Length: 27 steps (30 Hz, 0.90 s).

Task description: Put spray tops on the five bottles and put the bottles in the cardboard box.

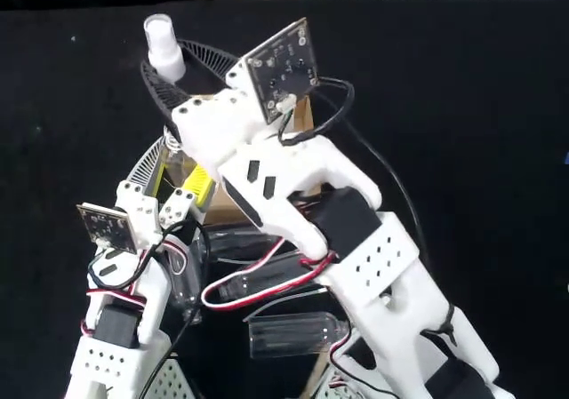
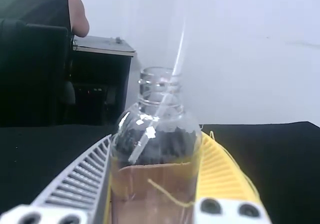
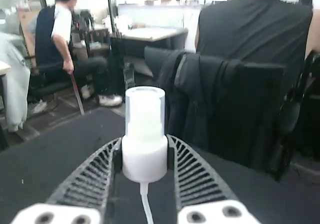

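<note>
My right gripper (image 1: pixel 169 66) is shut on a white spray top (image 1: pixel 164 45) with a clear cap, held high over the table; in the right wrist view the spray top (image 3: pixel 144 139) sits upright between the ribbed fingers (image 3: pixel 192 176), its thin dip tube (image 3: pixel 146 209) hanging down. Below it, my left gripper (image 1: pixel 178 175) is shut on an upright clear bottle (image 2: pixel 155 149), between a grey finger and a yellow finger (image 2: pixel 220 174). The dip tube (image 2: pixel 172 69) runs down into the bottle's open neck (image 2: pixel 159 82). The cardboard box (image 1: pixel 227 205) lies just right of the left gripper.
Four capless clear bottles lie on the black table between the arms: one (image 1: pixel 298 332) near the front, two (image 1: pixel 258 279) under the red and white cables, a fourth (image 1: pixel 229 239) beside the left arm. The right arm's body (image 1: pixel 356 248) crosses the middle.
</note>
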Available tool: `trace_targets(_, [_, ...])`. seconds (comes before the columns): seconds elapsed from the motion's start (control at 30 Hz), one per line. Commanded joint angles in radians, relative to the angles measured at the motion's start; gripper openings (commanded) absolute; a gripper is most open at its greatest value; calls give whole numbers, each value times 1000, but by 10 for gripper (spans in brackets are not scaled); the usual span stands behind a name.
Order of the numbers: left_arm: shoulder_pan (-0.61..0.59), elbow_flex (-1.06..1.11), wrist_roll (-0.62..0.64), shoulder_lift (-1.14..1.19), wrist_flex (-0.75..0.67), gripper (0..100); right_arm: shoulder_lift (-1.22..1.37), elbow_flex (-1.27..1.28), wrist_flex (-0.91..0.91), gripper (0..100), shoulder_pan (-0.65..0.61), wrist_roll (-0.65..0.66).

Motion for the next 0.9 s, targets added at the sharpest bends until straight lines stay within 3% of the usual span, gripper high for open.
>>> trace_targets(0.0, [7,22,8,-5,-26,30,-48,-2,63,13,-43,2])
trace_targets(0.1, [7,22,8,-5,-26,30,-44,-1,106,31,-72,2])
trace_targets(0.3, [7,22,8,-5,-26,30,-48,-5,215,185,-106,0])
trace_targets(0.6, [4,22,8,-5,-26,30,-136,-156,311,188,-120,2])
trace_targets(0.73, [7,22,8,-5,-20,30,-188,-168,358,187,74,-6])
trace_targets(0.87, [-1,22,3,-5,-23,30,-225,-91,456,187,371,-6])
